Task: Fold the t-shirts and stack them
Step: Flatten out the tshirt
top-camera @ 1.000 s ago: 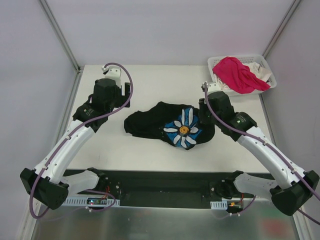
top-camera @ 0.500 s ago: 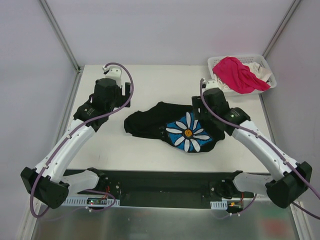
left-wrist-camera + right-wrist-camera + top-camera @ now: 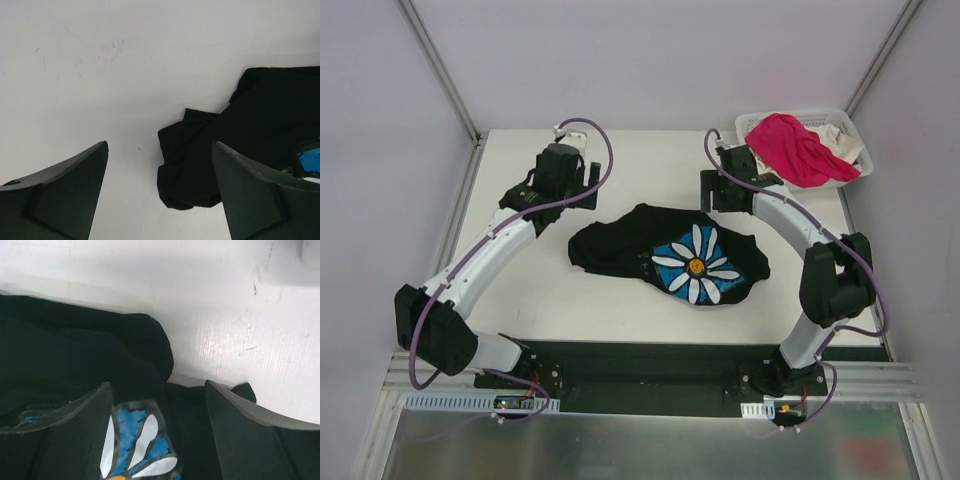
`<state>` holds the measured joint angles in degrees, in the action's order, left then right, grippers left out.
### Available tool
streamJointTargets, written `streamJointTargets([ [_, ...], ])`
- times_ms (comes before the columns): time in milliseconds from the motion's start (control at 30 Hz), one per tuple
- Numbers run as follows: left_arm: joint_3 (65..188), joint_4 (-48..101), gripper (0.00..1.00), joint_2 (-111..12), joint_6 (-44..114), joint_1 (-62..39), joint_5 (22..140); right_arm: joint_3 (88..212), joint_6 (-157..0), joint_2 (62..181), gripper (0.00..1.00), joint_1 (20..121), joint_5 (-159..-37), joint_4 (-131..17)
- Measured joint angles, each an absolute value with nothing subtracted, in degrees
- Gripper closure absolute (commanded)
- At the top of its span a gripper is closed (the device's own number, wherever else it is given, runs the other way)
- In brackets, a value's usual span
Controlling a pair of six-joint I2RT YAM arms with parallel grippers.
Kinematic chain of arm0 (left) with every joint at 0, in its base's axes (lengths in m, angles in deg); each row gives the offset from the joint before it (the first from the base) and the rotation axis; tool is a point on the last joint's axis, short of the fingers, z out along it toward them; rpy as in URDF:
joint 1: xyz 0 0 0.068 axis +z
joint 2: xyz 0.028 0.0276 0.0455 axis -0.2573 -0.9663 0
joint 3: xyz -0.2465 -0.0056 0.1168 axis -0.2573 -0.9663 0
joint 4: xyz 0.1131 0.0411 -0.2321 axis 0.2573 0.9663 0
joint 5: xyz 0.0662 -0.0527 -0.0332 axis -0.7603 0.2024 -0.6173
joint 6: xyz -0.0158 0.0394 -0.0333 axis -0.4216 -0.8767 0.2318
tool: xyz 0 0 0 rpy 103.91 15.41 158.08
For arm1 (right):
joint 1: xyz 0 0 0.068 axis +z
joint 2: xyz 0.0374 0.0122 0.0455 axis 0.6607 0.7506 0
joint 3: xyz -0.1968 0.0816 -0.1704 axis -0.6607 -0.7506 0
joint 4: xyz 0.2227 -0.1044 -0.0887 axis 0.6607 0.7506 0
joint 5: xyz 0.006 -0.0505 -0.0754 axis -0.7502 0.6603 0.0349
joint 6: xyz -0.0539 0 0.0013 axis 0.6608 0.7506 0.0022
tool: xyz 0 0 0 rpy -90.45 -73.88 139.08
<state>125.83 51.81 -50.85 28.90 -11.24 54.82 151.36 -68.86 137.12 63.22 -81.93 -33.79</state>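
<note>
Black cloth, the daisy-print t-shirt (image 3: 665,255), lies rumpled in the middle of the worktop (image 3: 620,160), seemingly set down for flattening; left gripper (image 3: 159,145) and right gripper (image 3: 157,384) hover by its far corners, jaws spread, holding nothing. A second ago the right jaws pinched the shirt's right side, which now lies spread wider

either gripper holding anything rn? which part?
Nothing is held. The left gripper is open over the table beside the black t-shirt. The right gripper is open over that shirt's edge, jaws not closed on cloth.
</note>
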Motion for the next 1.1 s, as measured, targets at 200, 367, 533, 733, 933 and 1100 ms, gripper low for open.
streamJointTargets([
  [200, 129.8, 51.6, 0.16, -55.4, 28.8, -11.2, 55.8, 151.9, -70.2, 141.1, 0.24, 59.5, -87.4, -35.8],
  [367, 132.3, 51.1, 0.16, -58.8, 28.7, -11.2, 56.0, 153.0, -70.8, 142.8, 0.24, 58.1, -90.0, -37.5],
  [533, 133.9, 50.6, 0.18, -63.6, 28.8, -10.9, 57.4, 152.8, -72.2, 144.2, 0.24, 57.9, -91.8, -38.8],
  [733, 134.0, 50.6, 0.18, -68.0, 29.0, -10.5, 61.9, 152.6, -72.7, 144.2, 0.23, 57.5, -92.1, -40.5],
  [933, 133.6, 52.2, 0.2, -69.1, 27.1, -10.2, 71.1, 152.1, -72.7, 143.8, 0.23, 56.7, -92.6, -41.7],
  [1100, 134.2, 55.9, 0.19, -72.0, 24.9, -10.2, 76.5, 151.7, -72.7, 142.3, 0.23, 56.4, -93.8, -42.1],
])
